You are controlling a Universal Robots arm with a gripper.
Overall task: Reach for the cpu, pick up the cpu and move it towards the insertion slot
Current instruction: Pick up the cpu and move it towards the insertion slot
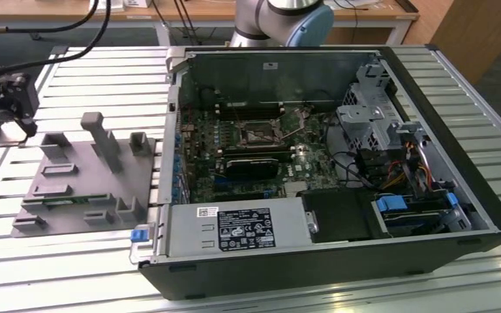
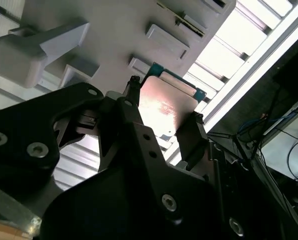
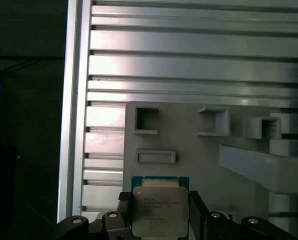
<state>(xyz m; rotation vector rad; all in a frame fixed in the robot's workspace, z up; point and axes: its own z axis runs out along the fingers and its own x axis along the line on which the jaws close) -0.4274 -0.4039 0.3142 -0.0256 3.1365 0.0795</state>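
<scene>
Black pincer [image 2: 165,100] grips flat silvery cpu [image 3: 159,205]; moulded grey tray [image 3: 189,147] near

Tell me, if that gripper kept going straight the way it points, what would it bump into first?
Probably the grey moulded tray: the gripper, clamped on the cpu, points toward its edge. Depth is unclear, so it might instead meet the slatted table beside it.

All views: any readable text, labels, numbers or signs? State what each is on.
Nothing reads clearly enough to quote.
cpu face, first wrist view: faint print lines, too blurred to read.
black label on the power supply: dense print and symbols, too small to read.
white sticker on the power supply: too small to read.
small sticker on the case wall: too small to read.
</scene>
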